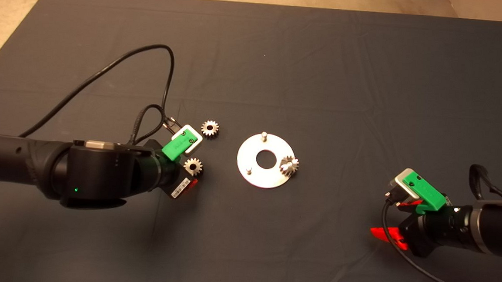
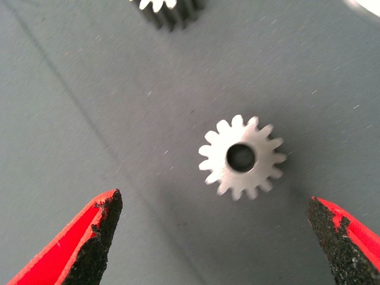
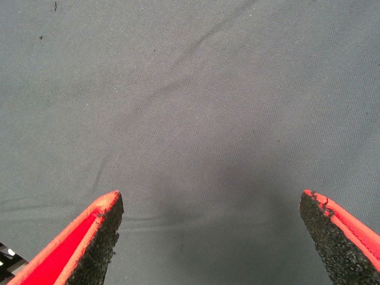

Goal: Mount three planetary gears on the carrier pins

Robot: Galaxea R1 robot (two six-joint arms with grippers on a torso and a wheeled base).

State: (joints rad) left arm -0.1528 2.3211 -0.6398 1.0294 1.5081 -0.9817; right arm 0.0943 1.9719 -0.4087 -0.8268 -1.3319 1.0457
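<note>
The left tool (image 2: 214,237) hangs with its fingers spread wide over a loose gear (image 2: 242,157) that lies flat on the dark mat (image 1: 282,51), near the middle of the surface and toward its left side. The fingers do not touch the gear; only their tips show in the wrist view, and from above most of the tool is hidden under the arm and its green housing. A second loose gear (image 1: 210,128) lies just beyond, toward the far edge; the wrist view cuts it off. The round plate (image 1: 253,169) sits at the centre of the surface. A third gear (image 1: 289,165) is on the plate's right side and looks tilted; whether it sits fully on its pin is hard to tell. Two bare pins (image 1: 264,135) stand on the plate. The right tool (image 3: 211,237) waits near the right edge, fingers apart over bare mat.
</note>
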